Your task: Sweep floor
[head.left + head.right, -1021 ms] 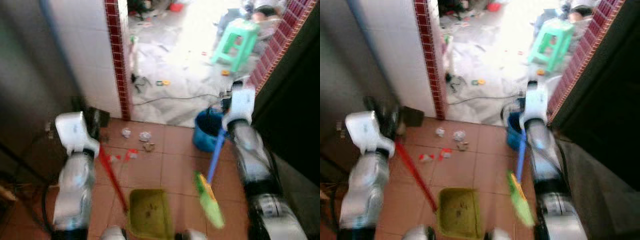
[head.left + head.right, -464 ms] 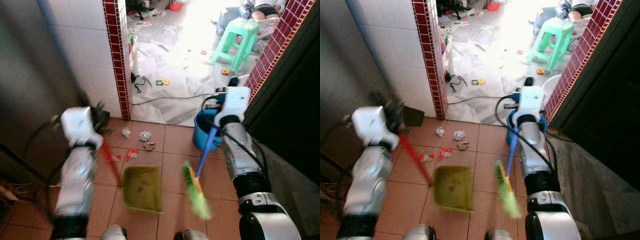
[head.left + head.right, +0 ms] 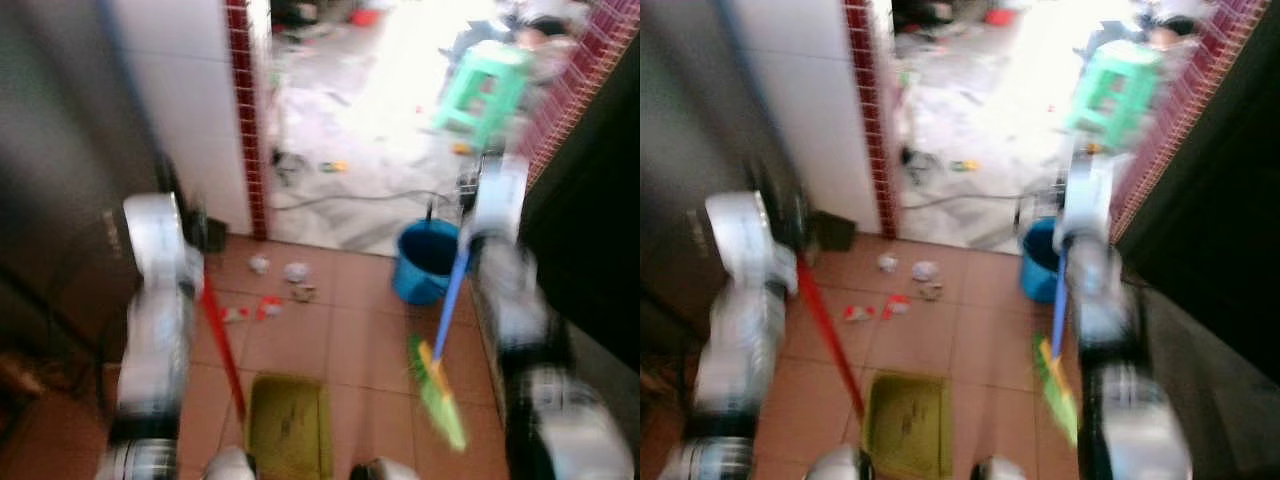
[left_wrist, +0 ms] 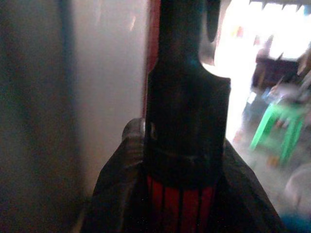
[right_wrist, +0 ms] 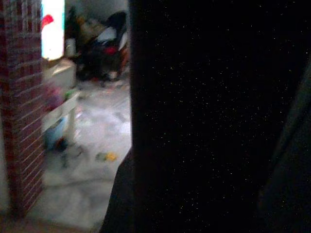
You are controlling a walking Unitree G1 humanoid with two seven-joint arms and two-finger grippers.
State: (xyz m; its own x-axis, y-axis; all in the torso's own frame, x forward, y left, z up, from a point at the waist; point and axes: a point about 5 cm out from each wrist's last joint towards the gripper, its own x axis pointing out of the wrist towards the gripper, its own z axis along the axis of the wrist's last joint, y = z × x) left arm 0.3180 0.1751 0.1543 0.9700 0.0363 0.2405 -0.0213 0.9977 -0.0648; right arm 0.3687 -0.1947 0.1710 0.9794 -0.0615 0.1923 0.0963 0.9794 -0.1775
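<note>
- Gripping a red dustpan handle [image 3: 222, 345] with the left gripper [image 3: 197, 283]; in the left wrist view, black fingers [image 4: 187, 121] closed round the ribbed red shaft.
- Resting flat on the terracotta tile floor [image 3: 350, 330], olive-green dustpan [image 3: 289, 425], right in front of the robot's feet, handle slanting up toward the left arm.
- Holding a blue broom handle [image 3: 452, 300] at the right gripper [image 3: 470, 245]; fingers' exact closure too blurred and dark to tell.
- Hanging just above or at the tiles, green and yellow broom head [image 3: 437, 392], to the right of the dustpan and apart from it.
- Lying ahead of the dustpan, near the doorway: crumpled white paper scraps [image 3: 295, 271] and red bits [image 3: 267, 306].
- Standing beside the broom handle, blue bucket [image 3: 425, 262], at the threshold.
- Beyond the doorway: green stool [image 3: 482, 85] on a pale littered floor, red-tiled pillar edge [image 3: 248, 110] at left.
- Blurred throughout, both eye views.
</note>
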